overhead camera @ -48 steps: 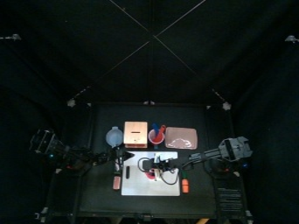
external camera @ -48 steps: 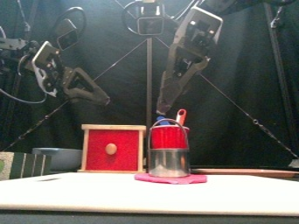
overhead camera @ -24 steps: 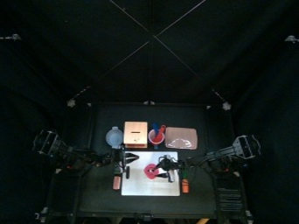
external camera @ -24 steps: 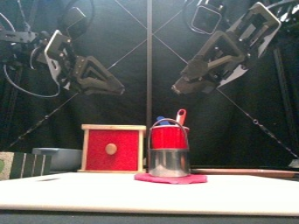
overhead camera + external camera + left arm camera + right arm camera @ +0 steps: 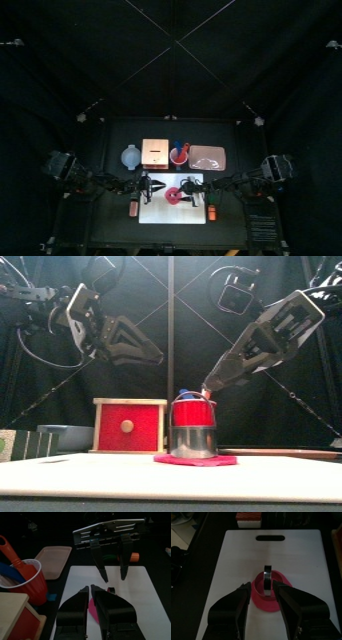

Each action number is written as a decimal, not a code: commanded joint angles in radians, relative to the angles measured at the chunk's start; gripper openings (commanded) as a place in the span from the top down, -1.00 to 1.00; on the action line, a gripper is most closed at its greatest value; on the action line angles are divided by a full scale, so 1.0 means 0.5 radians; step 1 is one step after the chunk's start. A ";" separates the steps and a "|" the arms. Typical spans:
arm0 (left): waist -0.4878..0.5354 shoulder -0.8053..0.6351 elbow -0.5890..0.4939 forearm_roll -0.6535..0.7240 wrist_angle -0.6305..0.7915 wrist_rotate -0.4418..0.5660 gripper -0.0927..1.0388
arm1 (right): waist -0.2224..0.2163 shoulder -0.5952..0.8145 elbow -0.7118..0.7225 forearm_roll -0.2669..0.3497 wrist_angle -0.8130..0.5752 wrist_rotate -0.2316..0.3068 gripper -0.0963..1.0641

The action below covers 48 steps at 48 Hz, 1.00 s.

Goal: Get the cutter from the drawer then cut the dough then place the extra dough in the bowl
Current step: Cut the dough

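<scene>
The metal cutter stands on the flat pink dough, which lies on the white cutting board. From the right, my right gripper hangs open just above the cutter's wire handle. In the left wrist view the right gripper shows its jaws apart. My left gripper is shut and holds nothing, low over the board's left part, facing the dough. Behind the board stand the wooden box with its red drawer front and the blue-grey bowl.
A red cup with a blue and a red toy utensil stands behind the cutter. The pink tray lies at the back right. Small orange toys lie at the board's left and right sides.
The left arm has moved inward over the board, and the right gripper has drawn back a little to the right. The two grippers now sit low over the board, on either side of the dough.
</scene>
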 commanded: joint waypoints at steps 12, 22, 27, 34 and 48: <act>-0.153 0.347 -0.114 -0.089 -0.353 -0.144 -0.58 | 0.031 0.150 0.150 0.371 -0.589 -0.110 -0.36; -0.150 0.399 -0.144 -0.104 -0.356 -0.156 -0.73 | 0.064 0.215 0.120 0.546 -0.620 -0.236 -0.36; -0.147 0.414 -0.156 -0.120 -0.356 -0.144 -0.73 | 0.077 0.258 0.104 0.598 -0.672 -0.249 -0.36; -0.147 0.445 -0.153 -0.123 -0.347 -0.144 -0.73 | 0.107 0.258 0.080 0.607 -0.672 -0.242 -0.36; -0.135 0.485 -0.178 -0.120 -0.279 -0.138 -0.73 | 0.120 0.252 0.015 0.598 -0.577 -0.242 -0.36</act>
